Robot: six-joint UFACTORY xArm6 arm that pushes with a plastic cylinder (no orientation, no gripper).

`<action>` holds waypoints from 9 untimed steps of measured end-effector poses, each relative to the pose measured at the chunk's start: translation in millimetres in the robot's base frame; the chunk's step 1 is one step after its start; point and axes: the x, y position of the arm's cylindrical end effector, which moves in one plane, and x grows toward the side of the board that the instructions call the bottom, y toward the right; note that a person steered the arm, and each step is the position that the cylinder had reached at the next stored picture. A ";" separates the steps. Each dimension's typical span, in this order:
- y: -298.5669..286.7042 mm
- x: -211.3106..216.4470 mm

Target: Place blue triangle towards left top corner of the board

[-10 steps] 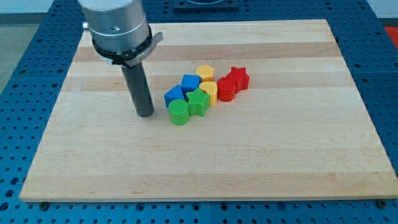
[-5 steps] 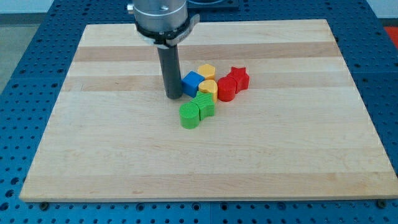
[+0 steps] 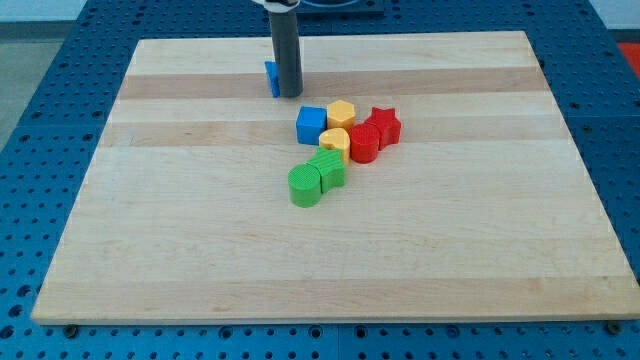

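The blue triangle (image 3: pixel 271 78) lies near the top of the wooden board (image 3: pixel 180 230), left of centre, mostly hidden behind my rod. My tip (image 3: pixel 289 94) rests on the board right against the triangle's right side. A blue cube (image 3: pixel 311 125) sits below and to the right of the tip, at the top left of a cluster of blocks.
The cluster near the board's middle holds a yellow hexagon (image 3: pixel 342 112), a second yellow block (image 3: pixel 335 143), a red star (image 3: pixel 383 124), a red cylinder (image 3: pixel 364 144), a green star-like block (image 3: pixel 329 168) and a green cylinder (image 3: pixel 304 186).
My tip went from left of the cluster into it and then up the board. The blue triangle has left the cluster and moved up with the tip. The green blocks shifted slightly.
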 end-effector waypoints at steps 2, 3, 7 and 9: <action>-14.3 -23.1; -33.8 -28.2; -80.9 -61.7; -137.0 -61.7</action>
